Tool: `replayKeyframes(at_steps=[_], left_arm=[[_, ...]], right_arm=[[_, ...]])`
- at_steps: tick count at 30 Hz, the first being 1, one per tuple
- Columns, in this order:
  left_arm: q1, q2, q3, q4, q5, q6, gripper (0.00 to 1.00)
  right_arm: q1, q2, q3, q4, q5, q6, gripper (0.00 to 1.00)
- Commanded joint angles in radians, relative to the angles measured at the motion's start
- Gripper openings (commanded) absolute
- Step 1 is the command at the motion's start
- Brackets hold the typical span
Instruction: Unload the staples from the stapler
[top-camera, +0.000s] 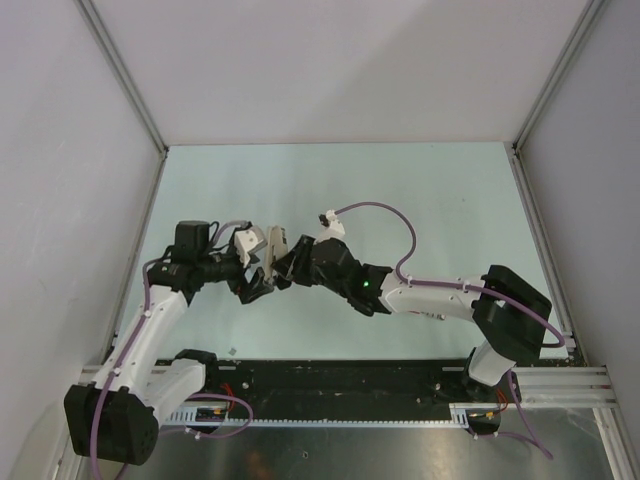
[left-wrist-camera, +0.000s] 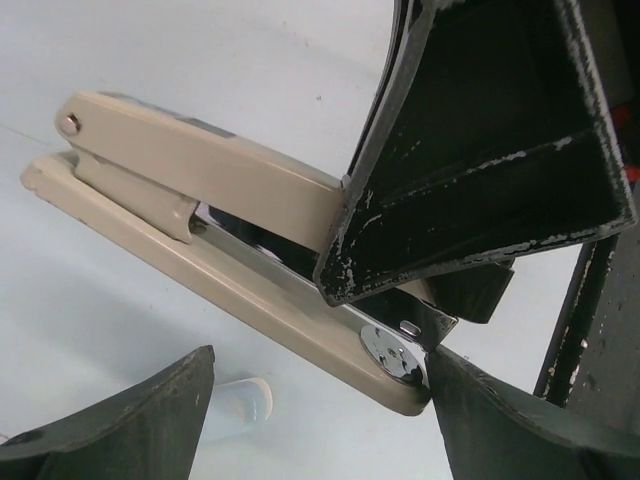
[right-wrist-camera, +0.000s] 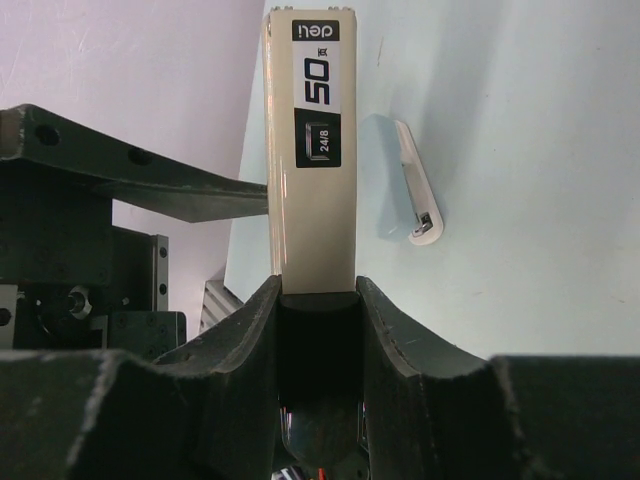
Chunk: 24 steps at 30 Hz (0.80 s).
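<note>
The stapler (right-wrist-camera: 312, 150), slim and beige with a dark label on top, is held off the table between the two arms (top-camera: 272, 252). My right gripper (right-wrist-camera: 317, 300) is shut on its front end, one black finger on each side. In the left wrist view the stapler (left-wrist-camera: 200, 190) runs diagonally, its shiny anvil plate at the lower right. My left gripper (left-wrist-camera: 320, 365) is open wide around that front end, and its right finger (left-wrist-camera: 490, 420) touches the tip of the base. No staples show in any view.
A small white plastic piece (right-wrist-camera: 418, 190) lies on the pale table (top-camera: 420, 200) just beside the stapler, also in the left wrist view (left-wrist-camera: 238, 405). Grey walls enclose the table on three sides. The right arm's finger (left-wrist-camera: 480, 150) crowds the left wrist view.
</note>
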<state>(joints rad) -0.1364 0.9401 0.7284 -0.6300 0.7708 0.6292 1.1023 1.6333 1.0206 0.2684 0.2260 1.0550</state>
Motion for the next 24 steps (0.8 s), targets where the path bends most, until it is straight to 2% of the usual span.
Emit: replayKeyframes(at_steps=[1, 5, 9, 17, 24], left_arm=[[-0.009, 0.017, -0.021, 0.012, 0.016, 0.061, 0.86], [-0.009, 0.038, -0.02, 0.015, 0.006, 0.092, 0.71], [-0.01, 0.055, -0.009, 0.024, -0.001, 0.106, 0.62], [-0.011, 0.057, -0.014, 0.042, -0.02, 0.169, 0.58], [-0.012, 0.075, -0.054, 0.129, -0.153, 0.273, 0.55]], right_arm=[[0.011, -0.041, 0.064, 0.12, 0.035, -0.01, 0.0], [0.013, -0.049, 0.064, 0.119, 0.026, -0.022, 0.0], [0.024, -0.05, 0.064, 0.104, 0.025, -0.037, 0.0], [0.044, -0.047, 0.064, 0.066, -0.013, -0.078, 0.0], [0.066, -0.081, 0.033, -0.037, -0.056, -0.194, 0.0]])
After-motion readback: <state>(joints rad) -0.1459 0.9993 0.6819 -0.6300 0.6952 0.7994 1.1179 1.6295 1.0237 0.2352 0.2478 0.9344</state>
